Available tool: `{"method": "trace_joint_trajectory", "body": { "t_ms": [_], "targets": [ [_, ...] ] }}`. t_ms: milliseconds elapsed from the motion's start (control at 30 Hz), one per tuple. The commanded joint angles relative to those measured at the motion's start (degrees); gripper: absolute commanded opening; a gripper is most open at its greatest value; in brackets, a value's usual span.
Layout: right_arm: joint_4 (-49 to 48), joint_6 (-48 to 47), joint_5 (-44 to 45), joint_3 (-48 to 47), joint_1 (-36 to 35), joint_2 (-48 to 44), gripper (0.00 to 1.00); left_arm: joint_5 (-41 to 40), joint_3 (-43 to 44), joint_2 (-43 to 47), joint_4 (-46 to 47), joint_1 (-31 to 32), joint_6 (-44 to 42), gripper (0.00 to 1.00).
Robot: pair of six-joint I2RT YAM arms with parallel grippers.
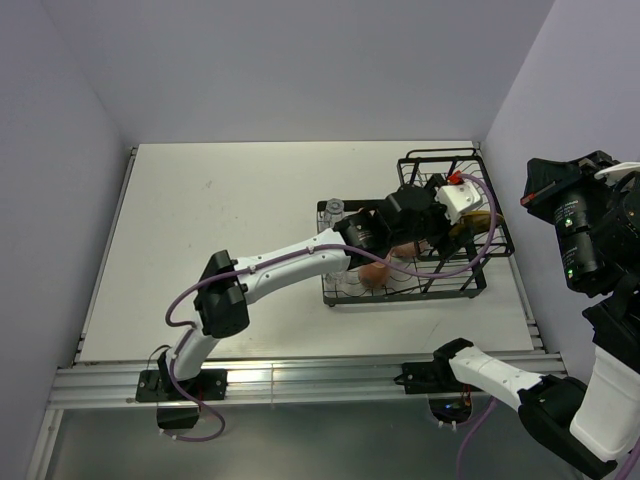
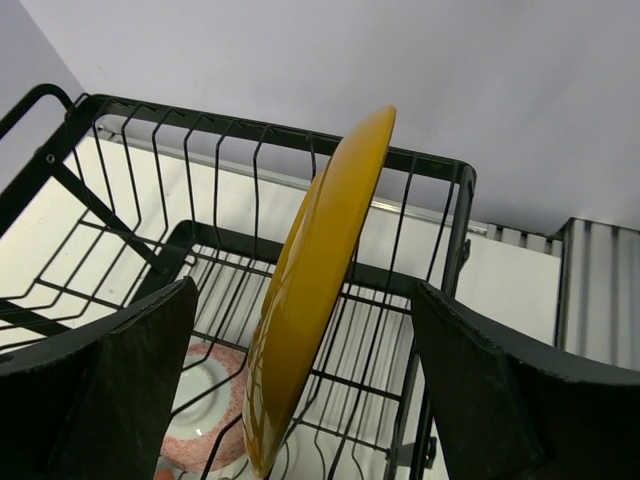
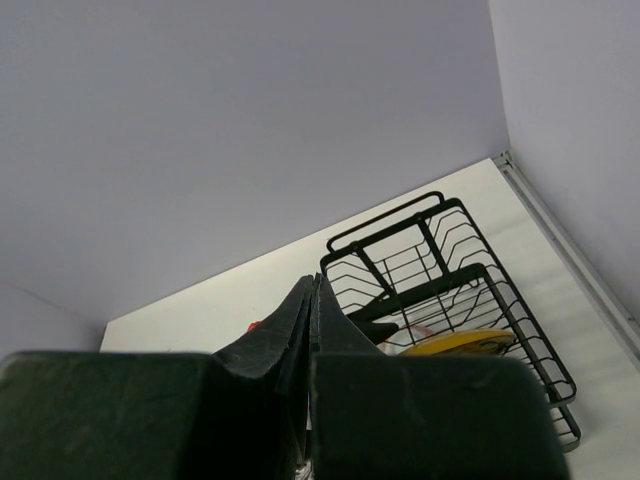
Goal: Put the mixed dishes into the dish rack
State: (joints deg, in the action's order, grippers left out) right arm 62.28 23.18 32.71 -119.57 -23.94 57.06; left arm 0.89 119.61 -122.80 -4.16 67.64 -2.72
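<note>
The yellow plate (image 2: pixel 315 290) stands on edge in the black dish rack's (image 2: pixel 430 162) taller basket, leaning against its wires. My left gripper (image 2: pixel 303 290) is open, with its fingers (image 2: pixel 130 380) wide apart on either side of the plate and not touching it. A pink bowl (image 2: pixel 205 400) lies under the wires below. In the top view my left gripper (image 1: pixel 472 215) reaches over the rack (image 1: pixel 440 153). Two pink mugs (image 1: pixel 375 272) sit in the low tray, partly hidden by the arm. My right gripper (image 3: pixel 315 285) is shut and empty, raised right of the rack.
A clear glass (image 1: pixel 335 208) stands at the far left corner of the low tray. The right arm (image 1: pixel 585 240) hangs high beside the right wall. Walls close the table at the back and both sides. The right wrist view shows the rack (image 3: pixel 450 290) and plate (image 3: pixel 462 342).
</note>
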Motion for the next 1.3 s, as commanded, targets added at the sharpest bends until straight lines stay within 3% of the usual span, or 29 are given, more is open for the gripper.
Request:
{"method": "trace_joint_trajectory", "body": {
  "t_ms": [0,67,333,600,967,1133,1267],
  "targets": [
    [-0.9,0.6,-0.4,0.0,0.5,0.1,0.0,2.5,-0.8,4.9,1.2,-0.3,1.4,0.96],
    [-0.9,0.8,-0.5,0.0,0.5,0.1,0.0,3.5,-1.7,5.8,1.5,-0.7,1.8,0.99],
    [-0.1,1.2,-1.4,-1.2,0.4,0.9,0.0,9.5,-5.2,9.0,3.5,-1.8,2.2,0.99],
    [0.4,1.2,-3.4,-0.7,0.5,1.3,0.0,9.2,-11.7,14.7,7.1,-3.3,6.8,0.99],
    [-0.1,0.8,-9.1,2.1,0.5,2.6,0.0,8.9,-23.4,31.2,5.8,-6.7,10.7,0.99],
    [0.9,-1.4,-16.5,3.1,0.4,3.8,0.0,7.0,-31.9,42.7,5.5,-10.1,18.4,0.99],
    [4.4,-1.6,-21.4,4.2,0.4,5.8,0.0,1.1,-35.1,49.5,-1.4,-13.3,26.2,0.99]
  ]
}}
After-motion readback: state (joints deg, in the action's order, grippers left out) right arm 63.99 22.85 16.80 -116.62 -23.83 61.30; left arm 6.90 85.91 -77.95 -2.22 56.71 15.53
